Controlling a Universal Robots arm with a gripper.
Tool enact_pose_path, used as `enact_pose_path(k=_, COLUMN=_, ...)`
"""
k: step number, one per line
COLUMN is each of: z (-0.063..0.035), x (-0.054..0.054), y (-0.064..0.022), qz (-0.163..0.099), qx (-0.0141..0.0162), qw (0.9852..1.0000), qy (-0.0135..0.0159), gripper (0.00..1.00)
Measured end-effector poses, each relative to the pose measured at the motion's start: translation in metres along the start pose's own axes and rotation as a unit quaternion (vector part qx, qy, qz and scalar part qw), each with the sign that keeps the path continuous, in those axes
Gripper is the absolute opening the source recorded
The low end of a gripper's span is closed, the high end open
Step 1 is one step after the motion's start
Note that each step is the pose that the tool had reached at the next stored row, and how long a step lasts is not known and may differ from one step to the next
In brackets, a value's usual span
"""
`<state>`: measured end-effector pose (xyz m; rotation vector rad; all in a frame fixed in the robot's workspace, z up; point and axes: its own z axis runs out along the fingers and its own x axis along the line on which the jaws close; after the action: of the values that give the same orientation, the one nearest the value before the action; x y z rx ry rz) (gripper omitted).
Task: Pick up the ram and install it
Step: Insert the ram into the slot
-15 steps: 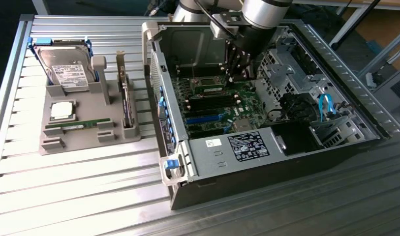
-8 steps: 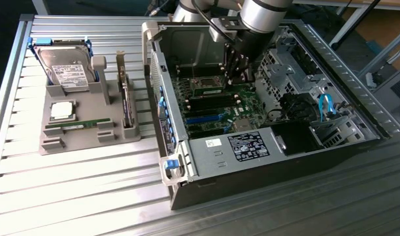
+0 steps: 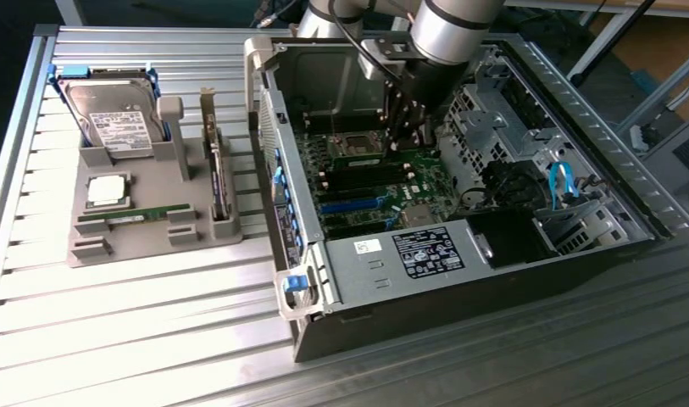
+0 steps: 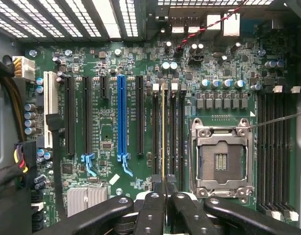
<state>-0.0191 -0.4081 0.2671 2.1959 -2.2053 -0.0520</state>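
Plainly, the gripper (image 4: 163,196) has its fingers (image 4: 149,210) clamped on the ram (image 4: 163,132). In the wrist view the ram shows edge-on as a thin pale line, running along the bank of dark slots (image 4: 176,132) on the board (image 4: 111,161). That bank lies just beside the socket (image 4: 221,159), between it and the long expansion slots. Whether the ram's lower edge touches a slot or hangs just above it cannot be told.

The ram looks light, thin and stiff along its length, but likely brittle if twisted. Its flat faces carry chips, so a hold on both faces near the middle of the top edge, rather than nearer one end as here, seems the safest. It leaves both ends free for the white latches (image 4: 174,87).

Room is tight. The neighbouring slots sit close on either side, and capacitors (image 4: 168,65) stand near one end of the bank. In the exterior view the gripper (image 3: 410,136) reaches down into the open case (image 3: 321,280), well apart from its walls, with blue cables (image 3: 561,182) toward the exterior view's right. Another green stick (image 3: 135,214) lies in the grey tray (image 3: 130,246) outside the case.
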Motion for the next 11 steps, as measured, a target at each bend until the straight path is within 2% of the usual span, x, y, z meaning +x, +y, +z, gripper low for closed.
enact_pose_path(k=11, z=0.0137, x=0.0, y=-0.0006, qz=0.0, qx=0.0, qw=1.0, qy=0.0, gripper=0.12)
